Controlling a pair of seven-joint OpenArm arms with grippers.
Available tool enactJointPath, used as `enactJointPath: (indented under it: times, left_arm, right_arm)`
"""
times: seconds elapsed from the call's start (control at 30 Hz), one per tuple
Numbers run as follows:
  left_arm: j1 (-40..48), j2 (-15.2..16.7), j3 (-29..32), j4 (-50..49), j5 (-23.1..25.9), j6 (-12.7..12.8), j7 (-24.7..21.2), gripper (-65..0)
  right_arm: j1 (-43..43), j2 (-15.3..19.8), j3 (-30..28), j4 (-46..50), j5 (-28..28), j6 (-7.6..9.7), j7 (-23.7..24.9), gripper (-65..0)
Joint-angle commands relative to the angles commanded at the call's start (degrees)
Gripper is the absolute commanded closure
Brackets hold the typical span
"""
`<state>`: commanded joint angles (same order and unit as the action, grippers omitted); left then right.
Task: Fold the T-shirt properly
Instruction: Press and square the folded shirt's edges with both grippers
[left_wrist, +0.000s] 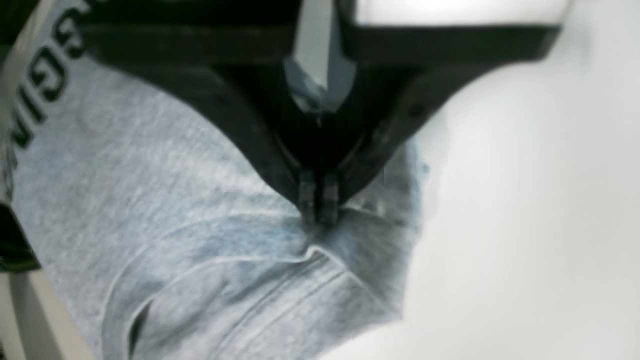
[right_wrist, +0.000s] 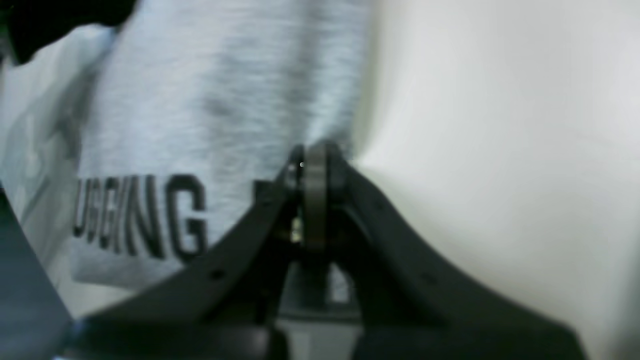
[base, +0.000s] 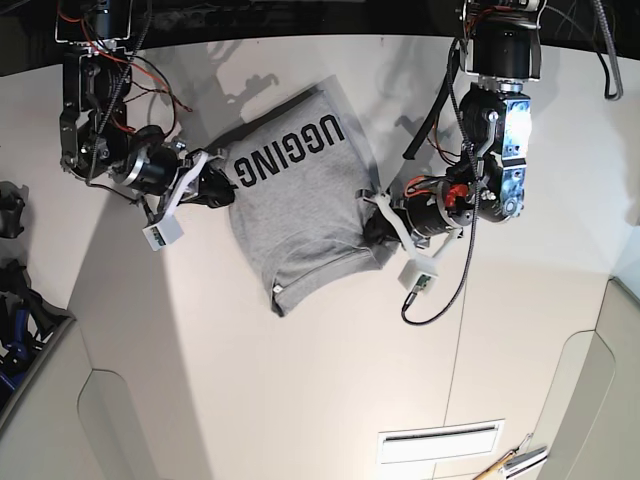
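The T-shirt (base: 300, 205) lies partly folded on the white table (base: 300, 380), light heather grey with black letters "UGGING" facing up. In the base view my left gripper (base: 376, 226) is at the shirt's right edge and my right gripper (base: 222, 189) is at its left edge beside the letters. The left wrist view shows the left gripper (left_wrist: 318, 219) shut, pinching a bunched fold of the T-shirt (left_wrist: 175, 200). Seen from the right wrist, the right gripper (right_wrist: 315, 156) is shut on the side edge of the T-shirt (right_wrist: 225, 100), just right of the lettering.
Dark clutter and a blue item (base: 12, 330) sit at the table's left edge. A slotted white panel (base: 438, 440) and a wooden-handled tool (base: 505, 464) lie at the bottom right. Cables hang from both arms at the back.
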<state>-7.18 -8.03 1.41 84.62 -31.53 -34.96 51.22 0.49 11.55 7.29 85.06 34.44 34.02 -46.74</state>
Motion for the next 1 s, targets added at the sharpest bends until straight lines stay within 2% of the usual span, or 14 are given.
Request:
enactJointPath:
  times: [0.27, 0.37, 0.47, 0.63, 0.87, 1.0]
  left_arm:
    - [2.67, -5.70, 0.02, 6.51, -9.40, -0.85, 3.74, 0.0]
    - [5.33, -6.40, 0.02, 6.75, -9.99, -0.87, 4.31, 0.0]
    - [8.20, -6.25, 0.02, 6.71, -9.14, -1.07, 2.32, 0.0]
    - [8.74, -6.25, 0.02, 5.92, -1.84, -1.07, -3.63, 0.0]
    - [4.42, -6.25, 0.02, 0.00, 0.11, -1.05, -3.87, 0.0]
    - [3.04, -6.27, 0.02, -0.81, 0.09, -0.87, -3.87, 0.0]
  right_arm:
    - [0.11, 0.02, 3.45, 0.46, -1.27, -0.17, 0.02, 0.0]
    - [0.09, 0.00, 4.11, 0.44, -2.40, -0.17, 0.24, 0.0]
    - [-0.09, -0.42, 3.69, 0.02, -2.27, -0.15, 0.22, 0.0]
    - [-1.18, -3.30, 1.90, -0.17, -2.21, -0.15, 0.15, 0.0]
    - [-5.14, -8.94, 1.09, -0.15, 0.37, -0.11, -0.98, 0.0]
    - [-5.14, -9.84, 0.66, -0.13, 4.50, 0.31, -4.20, 0.0]
